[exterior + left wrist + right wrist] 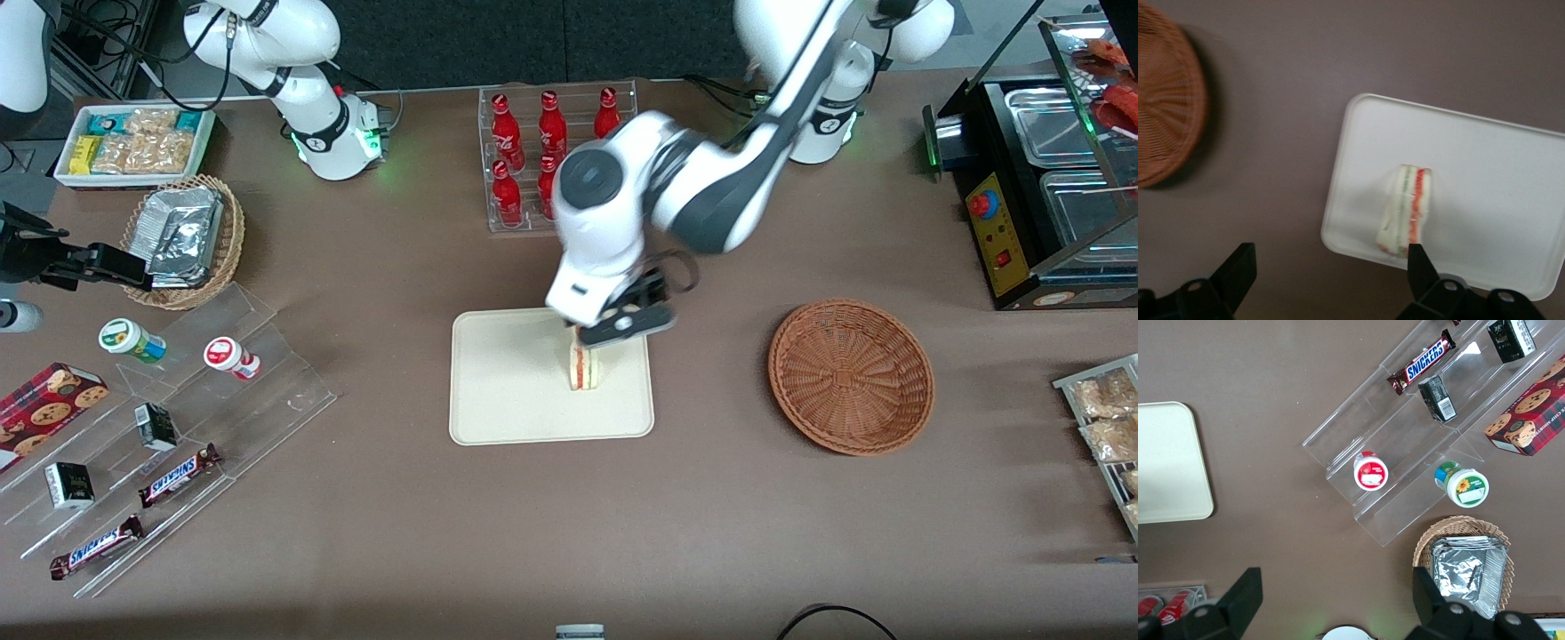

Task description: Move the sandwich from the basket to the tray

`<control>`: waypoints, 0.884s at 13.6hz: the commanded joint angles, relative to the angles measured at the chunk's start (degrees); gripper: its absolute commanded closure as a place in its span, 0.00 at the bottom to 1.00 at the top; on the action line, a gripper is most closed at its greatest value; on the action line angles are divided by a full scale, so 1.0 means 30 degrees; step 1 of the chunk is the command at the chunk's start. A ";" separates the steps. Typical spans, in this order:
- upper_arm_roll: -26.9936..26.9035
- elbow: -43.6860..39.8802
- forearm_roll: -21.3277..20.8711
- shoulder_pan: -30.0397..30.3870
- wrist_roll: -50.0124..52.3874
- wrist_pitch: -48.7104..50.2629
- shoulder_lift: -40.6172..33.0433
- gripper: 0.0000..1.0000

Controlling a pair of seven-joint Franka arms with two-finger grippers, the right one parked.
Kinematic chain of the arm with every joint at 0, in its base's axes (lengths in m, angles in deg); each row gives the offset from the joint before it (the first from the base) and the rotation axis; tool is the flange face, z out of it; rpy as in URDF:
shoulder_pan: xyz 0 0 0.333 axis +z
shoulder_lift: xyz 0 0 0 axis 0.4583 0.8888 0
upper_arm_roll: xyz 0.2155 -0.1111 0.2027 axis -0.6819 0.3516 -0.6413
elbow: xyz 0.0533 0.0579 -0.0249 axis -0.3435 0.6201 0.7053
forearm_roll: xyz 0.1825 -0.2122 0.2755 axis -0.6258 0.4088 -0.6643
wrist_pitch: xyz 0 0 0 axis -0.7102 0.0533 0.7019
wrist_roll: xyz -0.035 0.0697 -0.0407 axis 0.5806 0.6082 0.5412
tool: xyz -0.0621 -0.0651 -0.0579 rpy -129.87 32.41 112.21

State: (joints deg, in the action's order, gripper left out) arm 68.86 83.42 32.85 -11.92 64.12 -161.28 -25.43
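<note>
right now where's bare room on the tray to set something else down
The tray is bare toward the parked arm's end. It is crowded at the working arm's end, where the sandwich stands with the open tool above it. The basket is empty too.

The word "SNICKERS" reads on two brown chocolate bars lying on a clear tiered display stand: one bar (180, 475) sits on the same step as the other bar (96, 547), which lies nearest the front camera. The red bottles carry white script too small to read.

The claw (613, 331) shows no lettering.
</note>
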 commanded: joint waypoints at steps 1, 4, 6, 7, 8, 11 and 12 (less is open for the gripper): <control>0.0108 0.1118 0.0210 0.0874 0.0055 0.1462 -0.1891 0.00; 0.0108 0.2664 0.0151 0.3243 -0.1137 0.2229 -0.4669 0.00; 0.0108 0.4364 0.0210 0.4679 -0.3509 0.2462 -0.6780 0.00; 0.0108 0.5009 0.0239 0.5615 -0.4825 0.2551 -0.7659 0.00; 0.0108 0.5480 0.0559 0.6552 -0.6433 0.2725 -0.8393 0.00; 0.0108 0.6273 0.1906 0.9950 -1.1502 0.3371 -0.9890 0.00; 0.0108 0.6450 0.2141 1.1004 -1.2939 0.3546 -1.0243 0.00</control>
State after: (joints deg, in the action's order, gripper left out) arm 68.19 99.34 37.19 15.81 32.43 -150.91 -52.66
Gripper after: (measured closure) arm 0.000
